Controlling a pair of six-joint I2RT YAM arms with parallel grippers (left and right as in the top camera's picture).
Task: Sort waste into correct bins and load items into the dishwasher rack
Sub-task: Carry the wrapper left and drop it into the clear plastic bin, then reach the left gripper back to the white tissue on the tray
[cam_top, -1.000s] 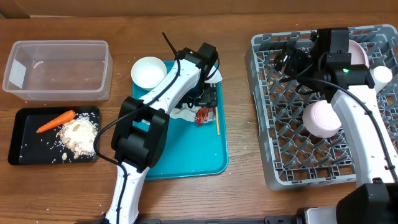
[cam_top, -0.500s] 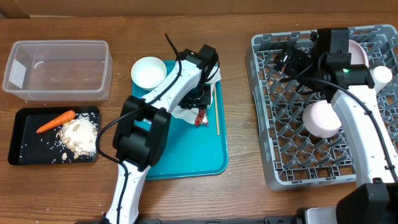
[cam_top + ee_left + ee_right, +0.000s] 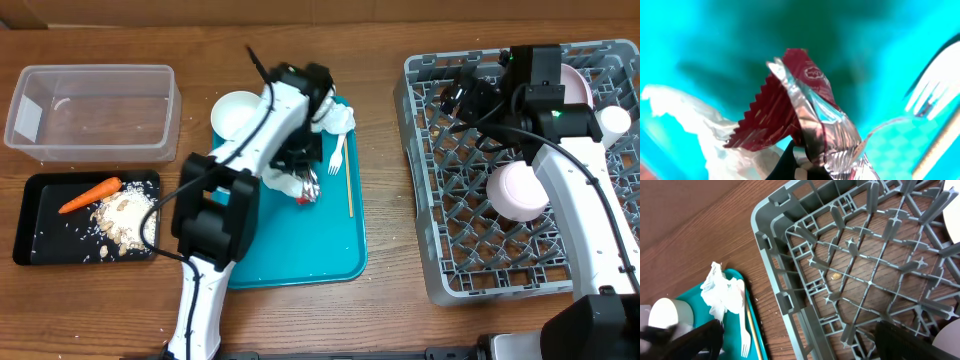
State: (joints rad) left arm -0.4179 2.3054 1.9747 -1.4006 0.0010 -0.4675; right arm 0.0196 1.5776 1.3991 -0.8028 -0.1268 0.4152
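Left gripper (image 3: pixel 302 180): jaws together, clamped on the wrapper (image 3: pixel 800 105). The pinch sits at one end; the rest fans away from the fingertips, its long axis running out from the jaws.

Location: wrapper held over the middle of the teal tray (image 3: pixel 300 250), just beside a napkin (image 3: pixel 715 135). I cannot tell whether the napkin is caught in the pinch, nor whether the wrapper hangs clear of the tray floor.

Appearance: red crinkled face with a saw-tooth edge, shiny silver lining folded outward. Thin and light; I judge it will flutter and may slip.

Governing relation: the tub (image 3: pixel 90 68) lies well apart, to the left of the jaws in the overhead view and farther up the table. The black tray (image 3: pixel 40 190), holding carrot (image 3: pixel 90 194) and crumbs (image 3: pixel 125 218), lies left and nearer. I judge the tub to be the wrapper's bin. The left arm is the nearer.

Right gripper (image 3: pixel 797 327): jaws wide apart, empty, over the rack (image 3: pixel 430 270).
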